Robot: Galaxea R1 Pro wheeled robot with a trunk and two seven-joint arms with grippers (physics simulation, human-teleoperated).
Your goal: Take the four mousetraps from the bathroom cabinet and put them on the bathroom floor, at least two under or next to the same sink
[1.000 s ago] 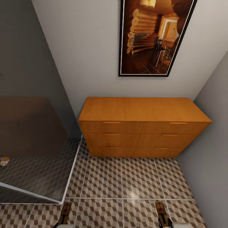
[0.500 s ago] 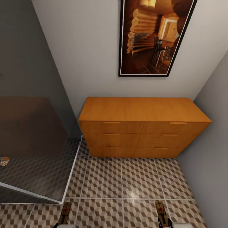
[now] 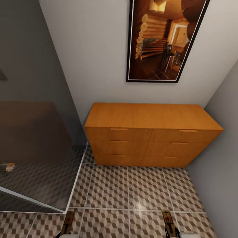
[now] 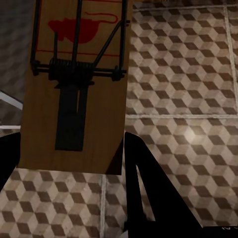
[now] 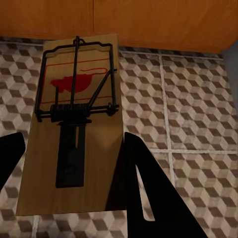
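I hold two mousetraps, each a brown wooden slab with a red mouse print and a black wire spring. My left gripper (image 4: 69, 141) is shut on one mousetrap (image 4: 74, 74), its black fingers (image 4: 144, 173) on both sides. My right gripper (image 5: 73, 139) is shut on the other mousetrap (image 5: 79, 84). In the head view the left-hand mousetrap (image 3: 68, 222) and the right-hand mousetrap (image 3: 168, 220) hang low over the cube-patterned bathroom floor (image 3: 132, 188). The orange wooden cabinet (image 3: 152, 132) stands ahead against the wall, all drawers shut. The sink is out of view.
A tinted glass shower partition (image 3: 33, 148) with a pale frame stands at the left. A grey wall (image 3: 221, 165) closes the right side next to the cabinet. A framed log-cabin picture (image 3: 162, 39) hangs above it. Open tiles lie between me and the cabinet.
The whole head view has shifted slightly, so the camera moved. Both mousetraps stay in the grippers at the same place in the view.
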